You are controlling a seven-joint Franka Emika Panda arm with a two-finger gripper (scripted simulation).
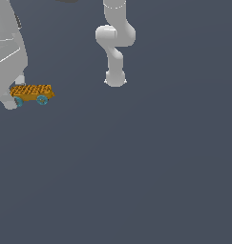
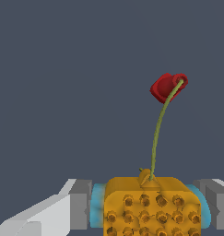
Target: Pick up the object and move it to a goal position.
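Note:
The object is a small flat orange studded cart with teal wheels, at the exterior view's left beside the big white hand of my arm. In the wrist view the object fills the space between my gripper's fingers. The grey pads press against the teal wheels on both sides, so the gripper is shut on it. A thin green stalk rises from the cart's end to a small red knob. In the exterior view my gripper is mostly hidden behind the hand and the cart.
White arm links hang down at the top middle of the exterior view. A uniform dark grey floor surrounds everything.

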